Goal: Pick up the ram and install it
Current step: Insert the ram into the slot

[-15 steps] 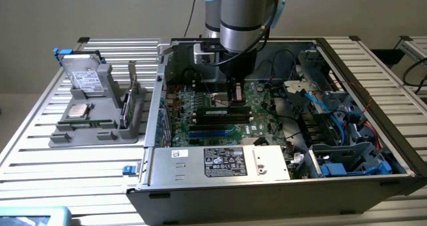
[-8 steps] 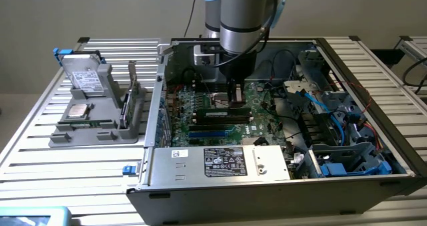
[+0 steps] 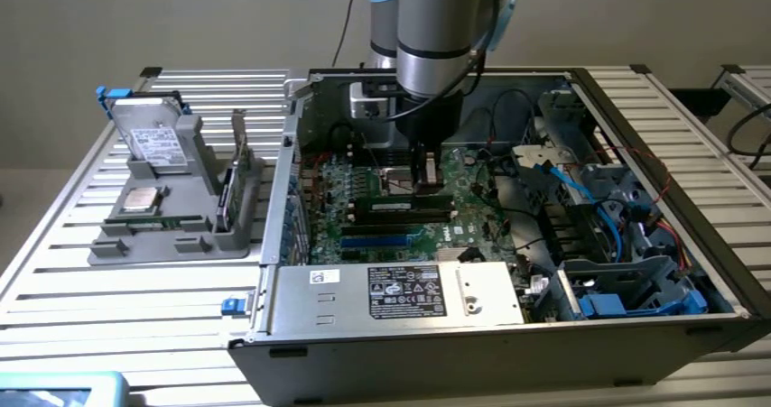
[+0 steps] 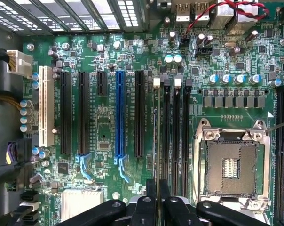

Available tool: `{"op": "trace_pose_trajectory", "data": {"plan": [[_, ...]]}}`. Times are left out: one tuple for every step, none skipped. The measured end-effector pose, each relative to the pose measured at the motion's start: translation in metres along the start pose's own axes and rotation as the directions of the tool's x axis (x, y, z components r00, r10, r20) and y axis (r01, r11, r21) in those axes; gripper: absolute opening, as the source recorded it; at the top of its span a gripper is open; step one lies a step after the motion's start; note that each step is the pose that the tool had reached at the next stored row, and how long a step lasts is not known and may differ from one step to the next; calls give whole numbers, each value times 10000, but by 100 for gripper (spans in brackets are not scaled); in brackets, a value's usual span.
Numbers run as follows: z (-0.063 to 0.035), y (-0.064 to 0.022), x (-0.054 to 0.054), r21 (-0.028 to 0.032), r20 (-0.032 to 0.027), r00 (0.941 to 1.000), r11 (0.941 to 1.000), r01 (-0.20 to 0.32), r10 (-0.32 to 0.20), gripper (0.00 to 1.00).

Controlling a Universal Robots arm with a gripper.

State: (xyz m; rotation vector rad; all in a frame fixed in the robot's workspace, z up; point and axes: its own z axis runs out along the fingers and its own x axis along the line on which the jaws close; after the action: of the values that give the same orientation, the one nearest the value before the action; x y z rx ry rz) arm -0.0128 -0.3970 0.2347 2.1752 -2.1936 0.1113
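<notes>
The end effector [image 4: 156, 200] has its two black fingers [image 4: 151, 188] drawn close together, pinching the ram [image 4: 159, 136], which the wrist view shows edge-on as a thin line running out from between them. That edge lies over the motherboard [image 4: 104, 61], alongside the row of black memory slots [image 4: 176, 132] and just beside the white latch [image 4: 156, 83] at their end; whether it touches a slot cannot be told. The open CPU socket [image 4: 231, 165] sits on the far side of those slots, and a blue expansion slot [image 4: 119, 117] on the other.

In the centre of the exterior view, the end effector [image 3: 424, 183] reaches down into the open computer case [image 3: 271, 245], with the ram [image 3: 404, 207] held on edge beneath it, close over the board. The power supply [image 3: 410, 290] fills the case's near edge. On the exterior view's left, a grey tray [image 3: 181, 245] on the slatted bench [image 3: 72, 272] carries a hard drive [image 3: 154, 141], a processor [image 3: 143, 199] and an upright expansion card [image 3: 237, 168].
</notes>
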Motion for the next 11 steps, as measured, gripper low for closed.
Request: {"op": "trace_pose_trajectory", "data": {"plan": [[1, 0, -2, 2, -2, 10000, 10000, 0, 0, 14], [1, 0, -2, 4, -5, 10000, 10000, 2, -2, 14], [2, 2, -2, 8, -8, 10000, 10000, 0, 0, 14], [6, 2, -3, 13, -6, 10000, 10000, 0, 0, 14], [11, 4, -4, 16, -15, 10000, 10000, 0, 0, 14], [12, 6, -6, 18, -28, 10000, 10000, -2, 2, 14], [13, 7, -6, 18, -34, 10000, 10000, -1, 1, 14], [14, 8, -9, 20, -37, 10000, 10000, 0, 0, 14], [15, 9, -14, 20, -42, 10000, 10000, -1, 2, 14], [17, 8, -15, 21, -50, 10000, 10000, -1, 1, 14], [19, 8, -15, 21, -58, 10000, 10000, 1, -1, 14]]}}
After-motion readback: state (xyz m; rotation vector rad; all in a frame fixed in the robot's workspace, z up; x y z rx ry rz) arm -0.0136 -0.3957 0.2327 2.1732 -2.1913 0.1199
